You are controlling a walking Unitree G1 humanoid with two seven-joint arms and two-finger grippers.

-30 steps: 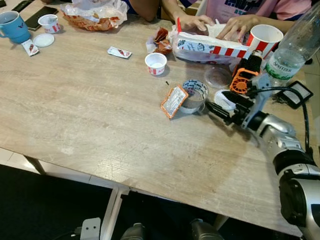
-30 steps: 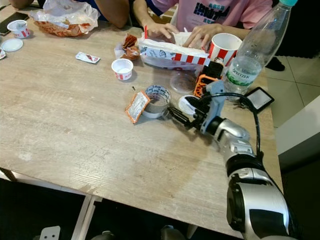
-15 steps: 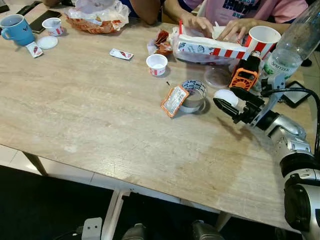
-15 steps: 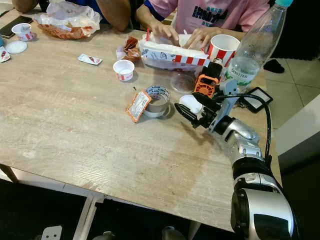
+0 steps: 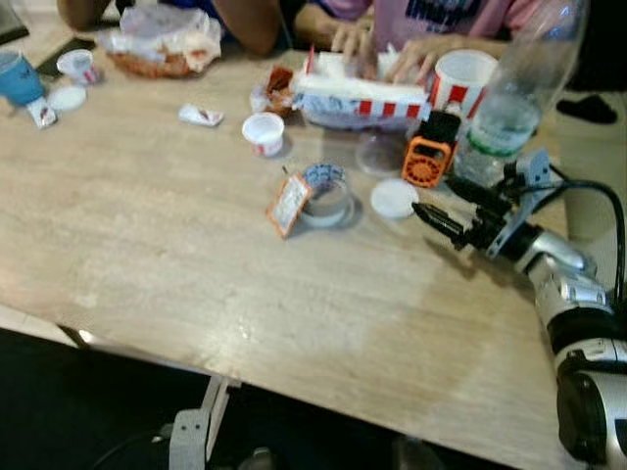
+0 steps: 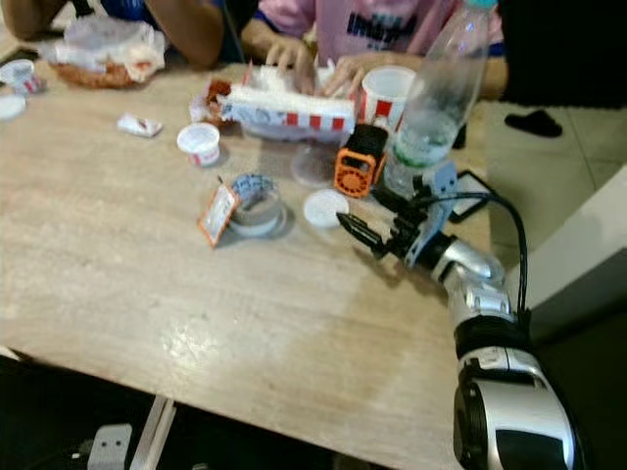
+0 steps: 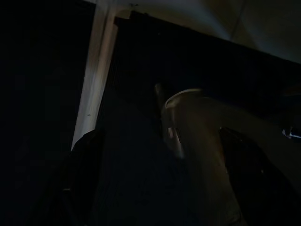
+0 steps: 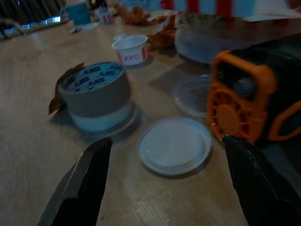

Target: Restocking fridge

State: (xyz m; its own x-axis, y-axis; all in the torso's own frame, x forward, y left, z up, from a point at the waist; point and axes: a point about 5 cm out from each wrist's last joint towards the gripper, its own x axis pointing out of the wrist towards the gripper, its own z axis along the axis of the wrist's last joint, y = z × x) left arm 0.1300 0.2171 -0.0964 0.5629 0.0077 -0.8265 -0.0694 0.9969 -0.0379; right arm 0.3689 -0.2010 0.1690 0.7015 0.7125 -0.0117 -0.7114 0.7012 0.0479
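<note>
White round lid (image 8: 174, 146), flat on table (image 5: 196, 284)

lids (image 5: 395, 198): 3 | bottle (image 5: 517, 93): 1 | small cups (image 5: 263, 132): 2

The right claw (image 8: 164, 188) hangs low over the wooden worktop (image 8: 42, 75), its two black fingers (image 8: 87, 181) spread wide apart. Between them, flat on the wood, lies a round white lid (image 8: 174, 146). Just beside it stands an orange and black gadget (image 8: 249, 101). A grey tape roll sits on the other side, with a small white sauce cup (image 8: 130, 49) beyond and a clear lid (image 8: 193, 94) near the gadget. Far off, blurred, a blue mug (image 8: 77, 13).
</note>
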